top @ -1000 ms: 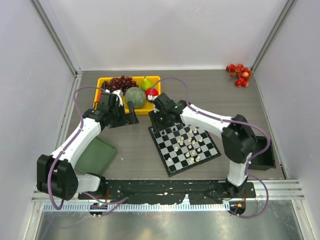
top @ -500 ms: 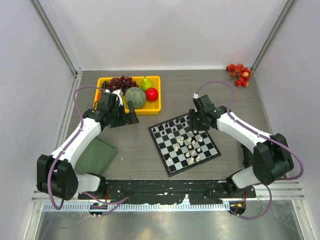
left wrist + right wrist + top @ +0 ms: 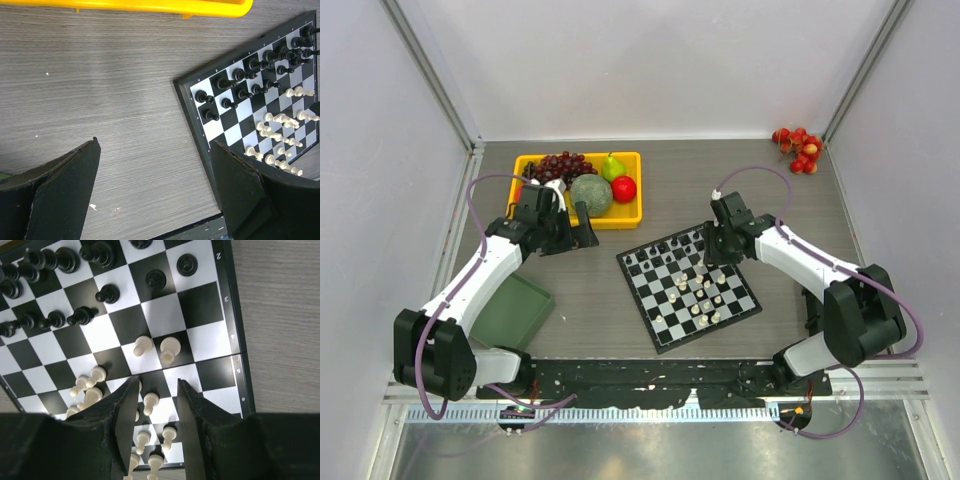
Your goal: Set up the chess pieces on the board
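Observation:
The board (image 3: 655, 300) lies tilted in front of the arms, also seen in the left wrist view (image 3: 220, 131). Black chess pieces (image 3: 107, 292) crowd its far rows, and cream-white chess pieces (image 3: 142, 345) stand loosely over the near squares. My right gripper (image 3: 157, 382) hangs low over the board's right part (image 3: 712, 252). Its jaws stand partly apart, with nothing in the gap. My left gripper (image 3: 154, 142) is wide open over bare table left of the board (image 3: 570, 240), holding nothing.
A yellow tray (image 3: 625, 215) with grapes, a melon, a pear and a red apple sits at the back left. A green tray (image 3: 515, 310) lies near the left arm. Red fruit (image 3: 797, 148) is at the back right, and a black bin (image 3: 850, 318) at the right edge.
My right arm swung from the board's far left corner to its right side, then dipped a little lower over the white pieces. The left arm has not moved.

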Available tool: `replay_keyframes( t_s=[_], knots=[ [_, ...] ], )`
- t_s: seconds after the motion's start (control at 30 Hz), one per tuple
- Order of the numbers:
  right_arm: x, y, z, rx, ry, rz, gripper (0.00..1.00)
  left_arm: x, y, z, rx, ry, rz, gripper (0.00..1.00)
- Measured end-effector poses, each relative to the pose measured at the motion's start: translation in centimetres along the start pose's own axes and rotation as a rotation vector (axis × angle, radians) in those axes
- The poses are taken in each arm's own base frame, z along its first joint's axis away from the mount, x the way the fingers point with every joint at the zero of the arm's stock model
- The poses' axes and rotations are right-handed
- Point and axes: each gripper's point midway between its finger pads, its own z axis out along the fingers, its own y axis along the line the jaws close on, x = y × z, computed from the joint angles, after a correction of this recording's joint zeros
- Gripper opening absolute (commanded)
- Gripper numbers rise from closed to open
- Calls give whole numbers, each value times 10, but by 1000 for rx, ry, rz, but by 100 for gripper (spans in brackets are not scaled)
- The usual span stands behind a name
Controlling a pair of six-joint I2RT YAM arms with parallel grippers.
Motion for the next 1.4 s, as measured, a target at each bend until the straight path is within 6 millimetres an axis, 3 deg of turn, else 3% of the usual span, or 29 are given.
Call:
replay_keyframes(
  t_s=[0.63,0.77,0.93,1.27,1.4],
  knots=[
    [-12,-10,30,30,22,11,31,0,0,0,-1,0,1,99],
    [-16,-11,34,34,22,7,20,0,0,0,-1,0,1,99],
    [-16,-13,36,36,22,8,15,0,0,0,-1,0,1,99],
    [-21,-30,7,57,-65,57,15,1,1,1,-2,4,0,99],
    [-7,-41,-5,66,-85,102,15,1,1,2,-2,6,1,99]
  ],
)
